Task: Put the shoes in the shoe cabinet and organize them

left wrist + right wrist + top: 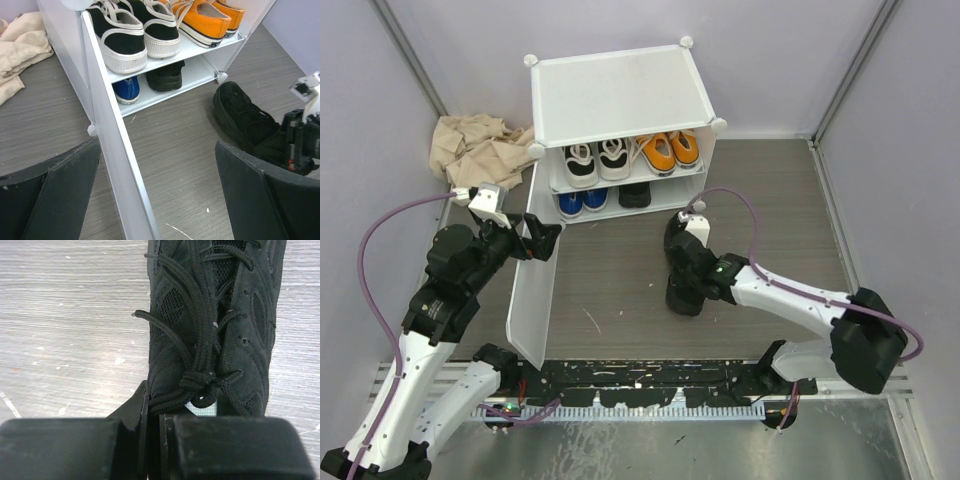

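Observation:
The white shoe cabinet [620, 92] stands at the back with its door [533, 290] swung open toward me. On its upper shelf sit a white-and-black pair [597, 160] and an orange pair [671, 150]. On the lower shelf sit a blue pair [582, 201] and one black shoe [635, 195]. My right gripper [157, 440] is shut on the side collar of the other black shoe [215, 325], which is on or just above the floor in front of the cabinet [682, 298]. My left gripper [155, 200] is open and straddles the door's edge [115, 150].
A crumpled beige cloth [480, 148] lies left of the cabinet. Grey walls close in on both sides. The right arm [790, 295] stretches across the wood-grain floor [610, 290] between the door and the right wall.

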`<state>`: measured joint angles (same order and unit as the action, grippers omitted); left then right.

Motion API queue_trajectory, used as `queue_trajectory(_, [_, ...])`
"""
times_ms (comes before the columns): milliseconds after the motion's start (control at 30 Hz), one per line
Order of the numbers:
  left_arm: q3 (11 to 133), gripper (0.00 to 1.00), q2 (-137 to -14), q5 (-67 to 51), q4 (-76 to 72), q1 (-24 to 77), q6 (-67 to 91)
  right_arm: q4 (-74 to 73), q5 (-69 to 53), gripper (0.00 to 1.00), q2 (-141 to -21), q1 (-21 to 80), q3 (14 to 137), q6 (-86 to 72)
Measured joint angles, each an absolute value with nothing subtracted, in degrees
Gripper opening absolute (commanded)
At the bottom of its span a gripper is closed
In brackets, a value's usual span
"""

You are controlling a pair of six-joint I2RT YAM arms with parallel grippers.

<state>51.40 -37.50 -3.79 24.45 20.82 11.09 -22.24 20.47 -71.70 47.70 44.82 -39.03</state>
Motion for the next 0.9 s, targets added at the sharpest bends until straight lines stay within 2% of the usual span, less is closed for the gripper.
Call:
queue_trajectory(33, [51.4, 0.98, -37.5, -3.79, 24.45, 20.82, 11.09, -21.61, 21.04, 0.31, -73.43, 47.68, 44.88, -38.61])
queue_trajectory(133, [51.4, 0.98, -37.5, -3.77, 24.43, 20.82, 11.09, -20.73, 22.92, 0.52, -78.06, 47.66, 45.8, -36.86])
queue_trajectory(400, [51.4, 0.98, -37.5, -3.68, 24.45, 20.82, 11.09, -19.99, 23.9, 0.82, -79.92, 48.03, 50.15, -33.08])
queue_trajectory(700, [51.4, 0.98, -37.5, -3.68, 24.45, 20.82, 11.09, -30.04, 25.1, 0.85, -72.73, 51.35, 54.15, -32.88])
queue_trajectory(900, [51.4, 0.98, -37.5, -3.68, 24.45, 20.82, 11.09, -33.21, 26.24, 0.85, -69.49, 53.63, 49.91, -36.27])
